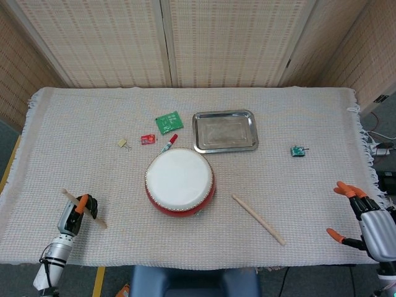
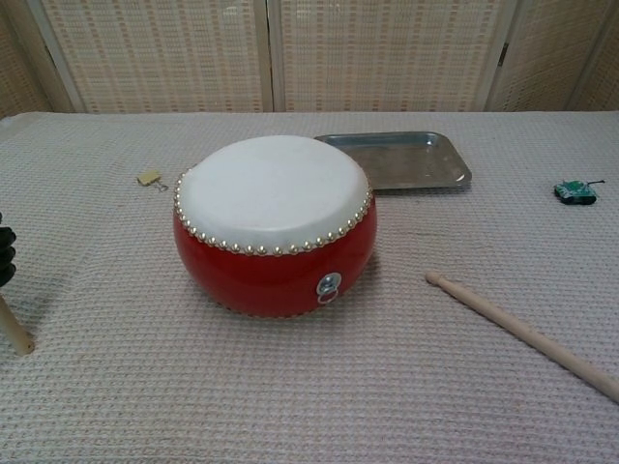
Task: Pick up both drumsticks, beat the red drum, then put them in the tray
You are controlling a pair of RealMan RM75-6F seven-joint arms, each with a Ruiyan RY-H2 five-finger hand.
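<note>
One pale wooden drumstick (image 1: 83, 207) is gripped by the left hand (image 1: 75, 212) at lower left; the open-fingered right hand (image 1: 365, 216) is best lowered squarely over the second wooden drumstick (image 1: 258, 219).

We see two hands, each built on a silver-grey metallic palm shell. The left hand (image 1: 78, 207) has black fingers with an orange segment across them; its wrist is a pale, ribbed cylinder with a dark band, and a thin black cable runs alongside the forearm. The right hand (image 1: 365, 219) carries dark fingers ending in orange tips (three tips are visible). The chest view shows only black fingers (image 2: 5, 253) at the frame edge.
</note>
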